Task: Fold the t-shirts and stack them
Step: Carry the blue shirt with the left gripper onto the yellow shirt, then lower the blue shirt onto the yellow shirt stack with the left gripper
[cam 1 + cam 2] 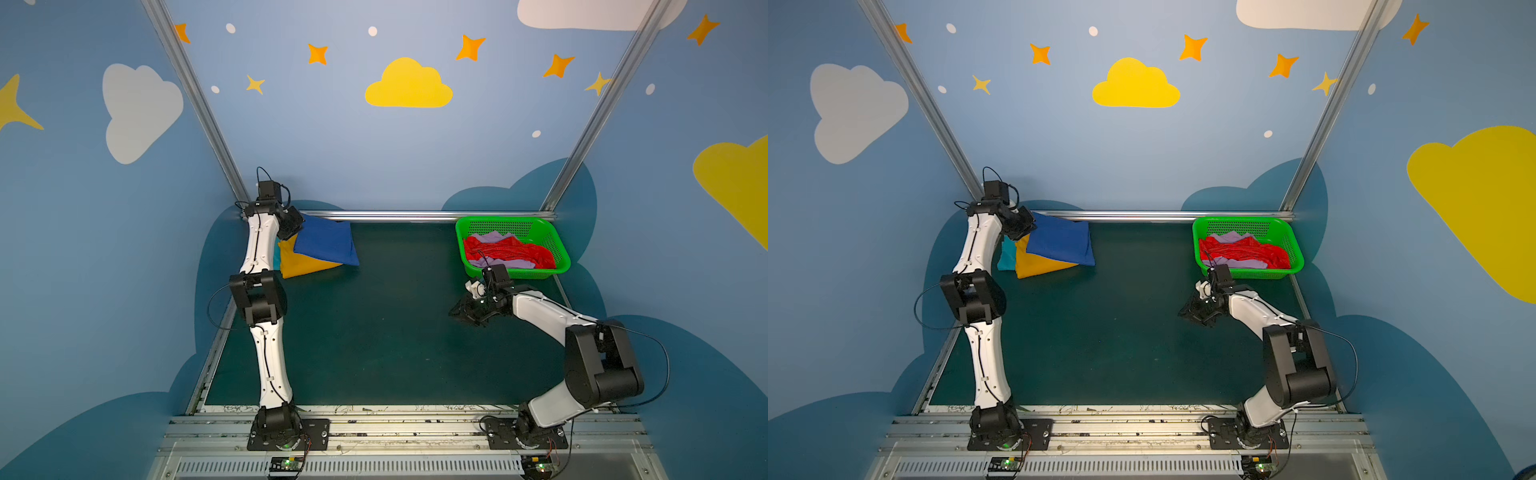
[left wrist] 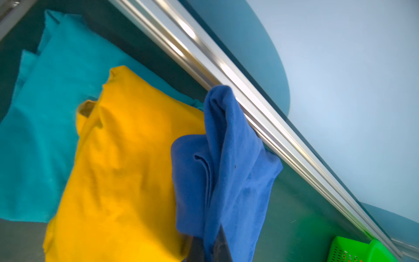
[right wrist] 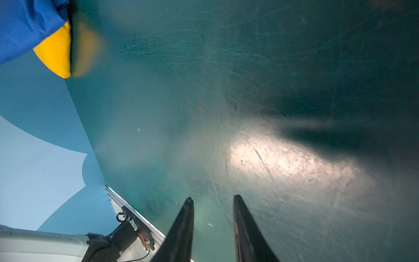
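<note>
At the back left, a folded royal blue t-shirt (image 1: 326,243) (image 1: 1059,243) lies on a mustard yellow one (image 1: 301,266), with a teal one (image 1: 1006,257) underneath. My left gripper (image 1: 291,226) (image 2: 209,248) is shut on a bunched corner of the blue t-shirt (image 2: 226,170), above the yellow (image 2: 127,158) and teal (image 2: 49,113) shirts. A red t-shirt (image 1: 511,253) and a lilac one (image 1: 494,237) lie crumpled in the basket. My right gripper (image 1: 463,311) (image 3: 213,198) hangs open and empty over the bare mat in front of the basket.
The bright green mesh basket (image 1: 552,232) (image 2: 353,249) stands at the back right corner. An aluminium rail (image 1: 415,215) runs along the back edge, right behind the stack. The dark green mat (image 1: 395,332) spreads between the two arms.
</note>
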Controlling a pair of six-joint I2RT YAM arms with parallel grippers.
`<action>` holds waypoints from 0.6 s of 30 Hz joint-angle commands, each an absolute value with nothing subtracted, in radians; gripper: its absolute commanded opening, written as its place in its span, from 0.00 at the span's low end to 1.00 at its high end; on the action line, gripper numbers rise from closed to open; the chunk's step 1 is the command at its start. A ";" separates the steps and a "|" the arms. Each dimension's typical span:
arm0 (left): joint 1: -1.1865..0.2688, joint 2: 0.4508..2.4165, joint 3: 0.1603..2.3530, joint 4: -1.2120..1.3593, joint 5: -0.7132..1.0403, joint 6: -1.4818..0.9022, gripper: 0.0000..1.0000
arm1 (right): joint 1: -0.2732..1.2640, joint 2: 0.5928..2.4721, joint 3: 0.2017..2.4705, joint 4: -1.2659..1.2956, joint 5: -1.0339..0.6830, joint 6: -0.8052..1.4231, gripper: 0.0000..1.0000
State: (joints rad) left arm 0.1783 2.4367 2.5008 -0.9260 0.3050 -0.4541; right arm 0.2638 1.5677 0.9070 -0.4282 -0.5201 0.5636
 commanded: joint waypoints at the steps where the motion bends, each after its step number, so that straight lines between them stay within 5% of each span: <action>1: 0.163 2.394 2.473 -0.888 0.343 -0.475 0.04 | 0.269 1.572 0.923 -0.419 -0.531 0.561 0.31; 11: 0.170 2.439 2.692 -0.969 0.341 -0.472 0.04 | 0.274 1.559 0.925 -0.428 -0.523 0.566 0.30; 18: 0.236 2.383 2.527 -0.898 0.370 -0.469 0.04 | 0.282 1.555 0.925 -0.432 -0.518 0.568 0.31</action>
State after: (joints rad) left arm 0.1936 2.4130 2.5885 -0.9291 0.3580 -0.4828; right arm 0.2745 1.5677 0.9070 -0.4236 -0.5198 0.5652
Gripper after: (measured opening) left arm 0.056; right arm 0.304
